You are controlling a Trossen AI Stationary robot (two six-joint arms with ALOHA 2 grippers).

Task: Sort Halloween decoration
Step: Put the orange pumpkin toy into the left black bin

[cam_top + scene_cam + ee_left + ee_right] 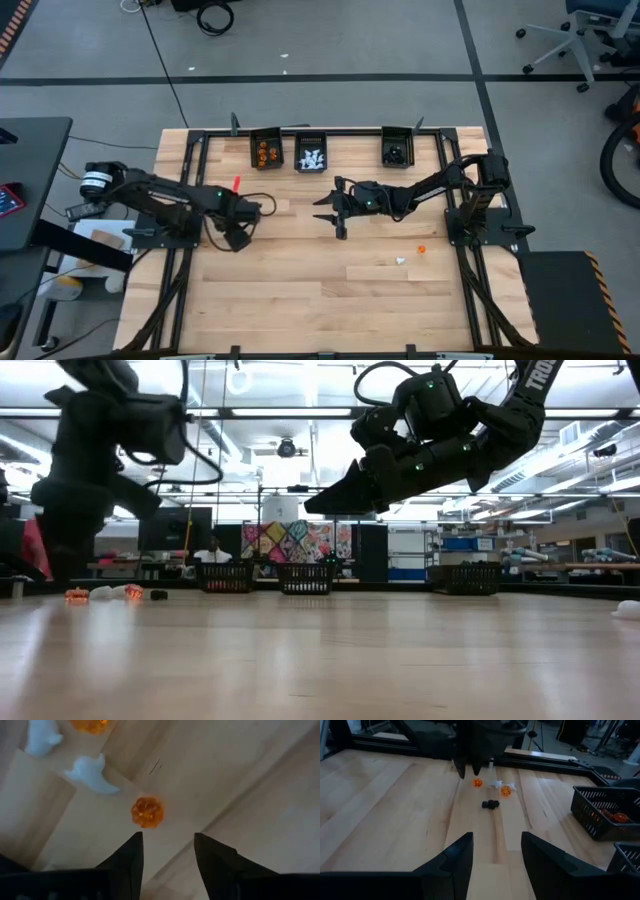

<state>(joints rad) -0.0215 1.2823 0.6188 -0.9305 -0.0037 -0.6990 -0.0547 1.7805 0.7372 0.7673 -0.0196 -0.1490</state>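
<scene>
Two pincers hang spread and empty: left pincer (pixel 167 857) low over an orange trinket (pixel 147 812) beside white ones (pixel 90 772) on the tabletop (pixel 300 290), right pincer (pixel 331 210) raised mid-table

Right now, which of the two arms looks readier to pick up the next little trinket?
The left. Its gripper hangs open just above an orange pumpkin in the cluster on the table. The right gripper, also open, is raised at mid-table, farther from any trinket.
</scene>
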